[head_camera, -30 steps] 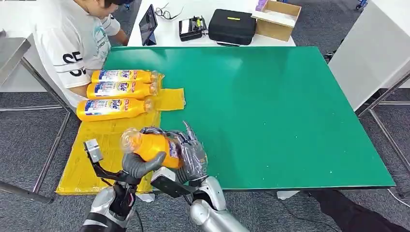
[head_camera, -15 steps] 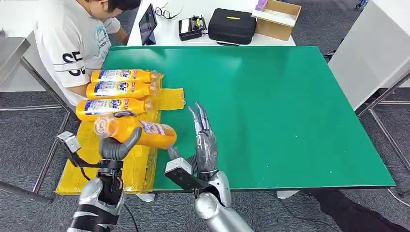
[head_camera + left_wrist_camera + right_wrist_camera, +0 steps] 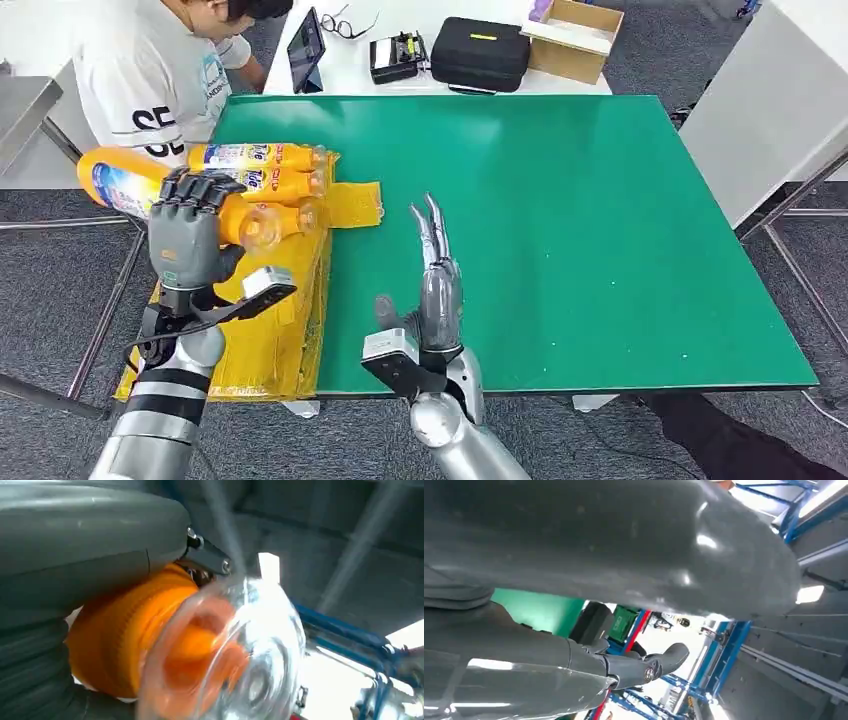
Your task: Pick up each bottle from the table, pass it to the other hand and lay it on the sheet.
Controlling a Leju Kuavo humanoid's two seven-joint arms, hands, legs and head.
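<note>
The left hand's fingers [image 3: 197, 189] wrap a bottle [image 3: 125, 182] held above the sheet [image 3: 262, 330], not yet laid down; the right hand [image 3: 437, 290] stands empty, its fingers straight and apart. Laid bottles [image 3: 258, 156] lie on the sheet (at least two). No bottle shows on the green surface [image 3: 560, 230]. A person [image 3: 150, 70] sits close beside the drop spot.
</note>
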